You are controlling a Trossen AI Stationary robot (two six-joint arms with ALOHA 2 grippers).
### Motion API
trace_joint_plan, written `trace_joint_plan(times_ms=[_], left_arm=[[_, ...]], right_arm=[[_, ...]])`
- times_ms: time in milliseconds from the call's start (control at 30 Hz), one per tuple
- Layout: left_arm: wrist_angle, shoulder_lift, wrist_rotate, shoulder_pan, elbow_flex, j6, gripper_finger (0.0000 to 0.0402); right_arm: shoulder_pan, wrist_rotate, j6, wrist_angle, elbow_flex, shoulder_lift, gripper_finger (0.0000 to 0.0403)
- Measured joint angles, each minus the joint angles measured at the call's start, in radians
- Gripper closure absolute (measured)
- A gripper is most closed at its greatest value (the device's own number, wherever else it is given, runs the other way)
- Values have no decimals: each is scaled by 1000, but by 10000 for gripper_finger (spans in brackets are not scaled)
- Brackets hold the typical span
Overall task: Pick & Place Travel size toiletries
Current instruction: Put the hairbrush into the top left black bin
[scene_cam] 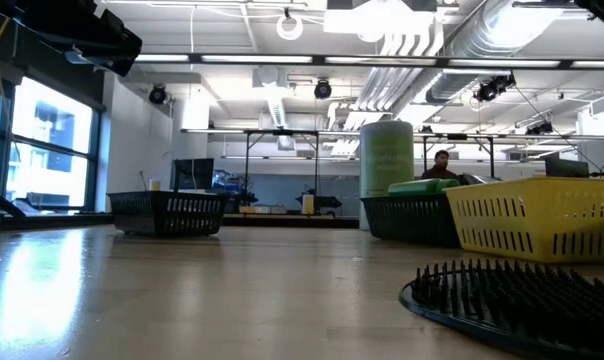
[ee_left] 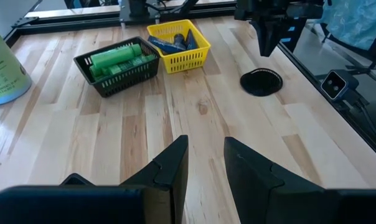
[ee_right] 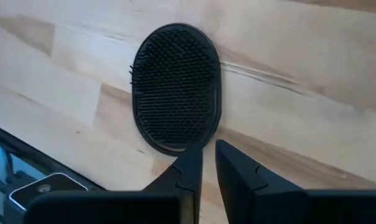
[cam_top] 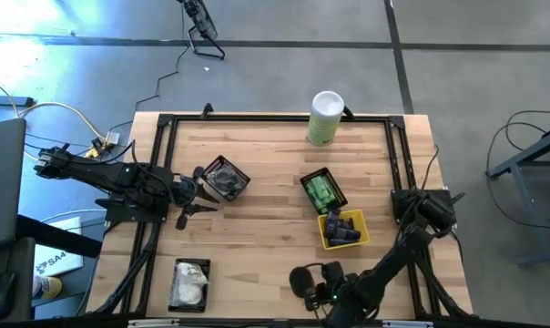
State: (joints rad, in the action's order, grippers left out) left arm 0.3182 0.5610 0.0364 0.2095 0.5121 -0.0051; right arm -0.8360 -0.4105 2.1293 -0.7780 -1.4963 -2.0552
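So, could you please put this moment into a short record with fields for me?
Green bottles: lying in the black basket mid-table
Navy tubes: in the yellow basket beside it
White packets: in a black basket at the near left
Black bristled disc: flat on the wood at the near edge, in no basket
Right tool: just above the disc, fingers slightly parted, holding nothing
Left tool: at the left side, fingers apart, empty
Tall canister: upright at the far edge

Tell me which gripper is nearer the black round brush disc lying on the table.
Right. The right gripper hangs just over the black round brush disc, not gripping it; the left gripper is across the table beside a black basket.
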Motion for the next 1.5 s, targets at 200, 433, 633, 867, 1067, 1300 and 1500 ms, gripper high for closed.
trace_joint_plan(times_ms=[200,433,633,867,1067,1300,1500], left_arm=[[0,0,0,0,0,0,302],[0,0,0,0,0,0,302],[0,0,0,0,0,0,302],[0,0,0,0,0,0,302],[12,0,0,0,0,0,302],[37,0,0,0,0,0,302],[37,0,0,0,0,0,302]], right_arm=[[27,72,-43,-5,0,0,351],[25,78,-58,-1,0,0,260],[24,65,-55,14,4,1,197],[19,-27,-9,203,110,2,211],[15,-18,39,277,171,5,225],[25,-25,-11,385,197,6,227],[42,-21,-56,435,205,4,227]])
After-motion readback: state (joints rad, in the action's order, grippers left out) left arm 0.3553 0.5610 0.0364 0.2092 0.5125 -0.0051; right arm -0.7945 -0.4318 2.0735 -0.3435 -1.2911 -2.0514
